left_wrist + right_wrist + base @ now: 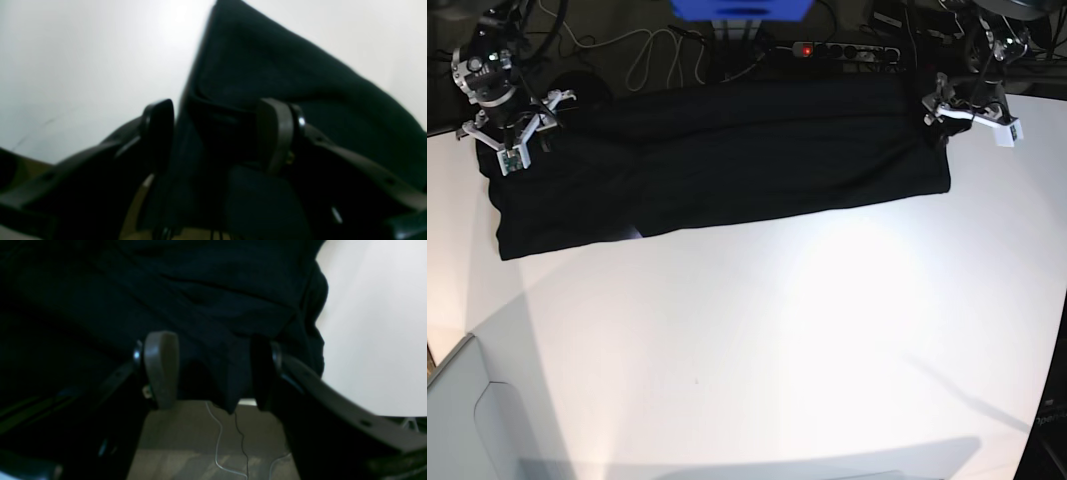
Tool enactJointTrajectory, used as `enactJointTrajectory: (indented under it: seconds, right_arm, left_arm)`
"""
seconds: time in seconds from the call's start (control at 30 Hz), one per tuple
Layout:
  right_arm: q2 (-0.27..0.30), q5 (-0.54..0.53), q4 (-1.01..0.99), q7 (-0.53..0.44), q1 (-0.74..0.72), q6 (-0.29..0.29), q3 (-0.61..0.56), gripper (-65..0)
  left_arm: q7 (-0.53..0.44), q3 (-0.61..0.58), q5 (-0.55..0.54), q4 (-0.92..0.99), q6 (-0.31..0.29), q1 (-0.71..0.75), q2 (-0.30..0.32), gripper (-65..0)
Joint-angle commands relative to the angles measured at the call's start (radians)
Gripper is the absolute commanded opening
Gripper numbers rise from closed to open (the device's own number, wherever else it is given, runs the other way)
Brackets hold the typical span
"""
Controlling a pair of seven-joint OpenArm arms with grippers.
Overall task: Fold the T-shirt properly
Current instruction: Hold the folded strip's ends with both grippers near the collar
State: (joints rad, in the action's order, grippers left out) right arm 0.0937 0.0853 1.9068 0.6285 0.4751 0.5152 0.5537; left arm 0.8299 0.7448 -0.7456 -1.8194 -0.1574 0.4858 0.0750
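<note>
White table (757, 350), black T-shirt (727, 160)

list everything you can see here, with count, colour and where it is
T-shirt: one, black, spread in a long band across the table's far edge
table: one, white, fills most of the base view
power strip: one, black with a red light, behind the table
cables: several, white and black, on the floor behind the table
left gripper: one, open, at the shirt's right end
right gripper: one, open, nothing between its jaws, at the shirt's left end
</note>
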Motion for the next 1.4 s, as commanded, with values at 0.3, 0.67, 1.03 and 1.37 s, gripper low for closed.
enactJointTrajectory:
  seconds: [0.3, 0.67, 1.03, 1.37]
  right_arm:
    - [0.008, -0.006, 0.015, -0.019, 0.001, 0.01, 0.006, -32.8]
    - [0.007, -0.006, 0.013, -0.014, -0.009, 0.01, 0.006, -32.8]
    - [0.007, -0.006, 0.012, -0.019, -0.013, 0.01, 0.006, -32.2]
    - [0.007, -0.006, -0.042, -0.014, -0.045, 0.01, 0.006, -26.9]
  left_arm:
    - [-0.016, 0.12, -0.162, -0.15, -0.005, 0.047, 0.01, -27.6]
    - [-0.016, -0.003, -0.018, 0.097, -0.006, -0.023, 0.012, -27.6]
    - [-0.017, -0.001, -0.016, 0.129, -0.006, -0.003, 0.041, -27.6]
    - [-0.019, -0.003, -0.016, 0.241, -0.006, -0.049, 0.044, -52.3]
